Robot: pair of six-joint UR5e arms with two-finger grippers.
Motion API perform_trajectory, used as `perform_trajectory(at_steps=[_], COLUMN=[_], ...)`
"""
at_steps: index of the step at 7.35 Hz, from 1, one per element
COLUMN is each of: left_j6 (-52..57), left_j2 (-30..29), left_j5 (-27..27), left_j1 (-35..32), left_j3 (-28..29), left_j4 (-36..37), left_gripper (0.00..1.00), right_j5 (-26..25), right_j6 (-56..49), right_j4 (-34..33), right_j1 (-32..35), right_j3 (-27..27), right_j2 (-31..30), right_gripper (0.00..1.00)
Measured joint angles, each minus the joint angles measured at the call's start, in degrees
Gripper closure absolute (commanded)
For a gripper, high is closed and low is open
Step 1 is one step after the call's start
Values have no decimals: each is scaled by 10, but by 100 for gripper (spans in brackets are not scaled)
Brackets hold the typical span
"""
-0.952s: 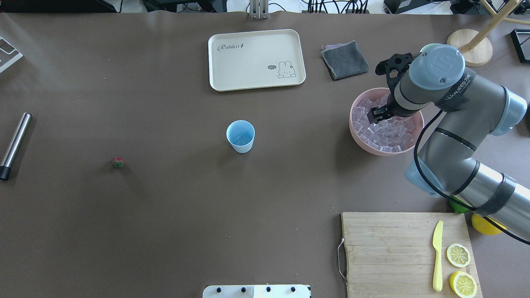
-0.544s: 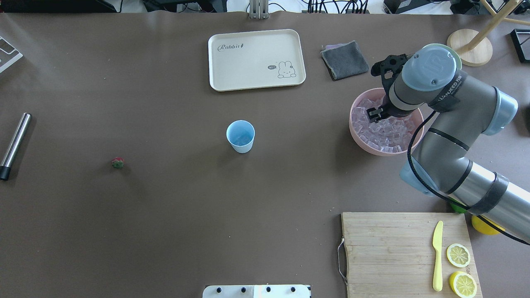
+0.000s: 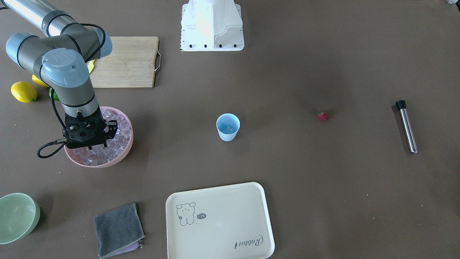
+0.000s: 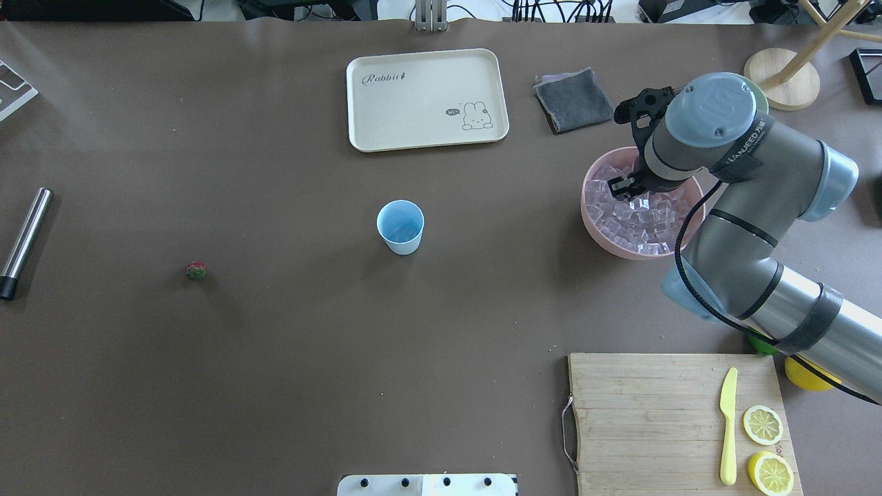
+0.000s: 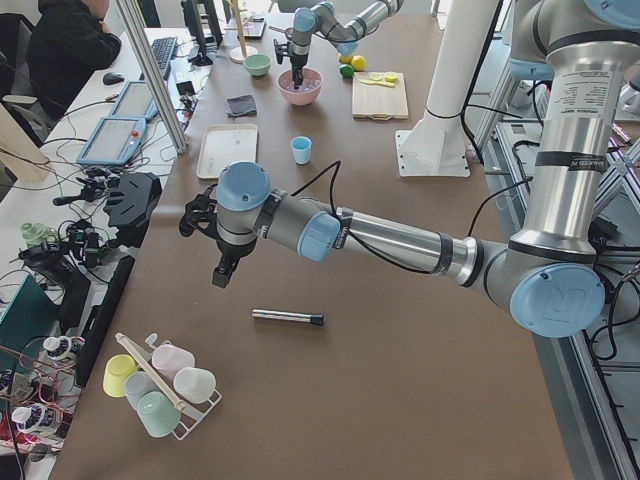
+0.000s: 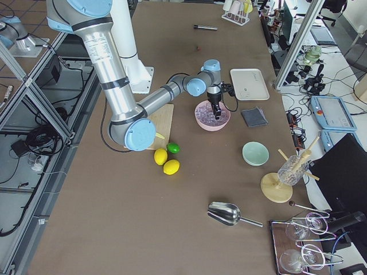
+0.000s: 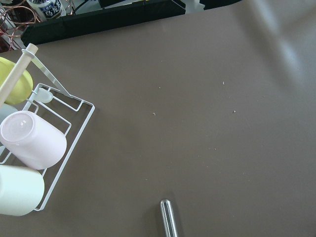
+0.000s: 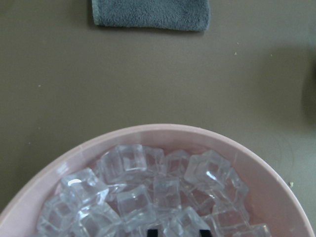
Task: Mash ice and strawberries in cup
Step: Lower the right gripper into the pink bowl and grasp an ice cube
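Observation:
The light blue cup (image 4: 400,227) stands upright mid-table, with something pale and glossy at its bottom (image 3: 228,127). The tiny red strawberry (image 4: 196,271) lies alone on the table to its left. Clear ice cubes (image 4: 641,224) fill a pink bowl (image 4: 620,251). My right gripper (image 4: 622,187) is down among the cubes at the bowl's far-left part. In the right wrist view its gripper (image 8: 178,232) shows two black tips apart, with a cube between them. My left gripper (image 5: 219,280) hangs over the table's left end near a steel muddler (image 5: 288,317). I cannot tell whether it is open.
A cream rabbit tray (image 4: 427,96) and a grey cloth (image 4: 573,100) lie at the far side. A cutting board (image 4: 654,413) with a yellow knife and lemon halves lies at the near right. A pale green bowl (image 3: 16,216) and a cup rack (image 7: 29,148) stand at the table's ends.
My right arm has shifted a little left and farther across the pink bowl, the gripper staying in the ice. The cup and strawberry have not moved.

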Motion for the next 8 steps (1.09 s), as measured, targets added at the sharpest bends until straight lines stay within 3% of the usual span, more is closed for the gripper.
perform_trajectory(at_steps=[2, 4, 5, 8], left_j6=[0, 0, 0, 0], left_j2=[0, -1, -2, -4], left_j5=[0, 0, 0, 0], left_j1=[0, 0, 0, 1], left_j3=[1, 4, 5, 6], left_j4=[0, 0, 0, 1], left_gripper=[2, 2, 2, 2], right_j5=[3, 3, 3, 4], right_j6=[2, 1, -2, -6], right_j4=[0, 0, 0, -1], right_j1=[2, 2, 4, 13], right_j3=[2, 2, 1, -3], right_j2=[2, 2, 1, 6], right_gripper=[91, 34, 21, 24])
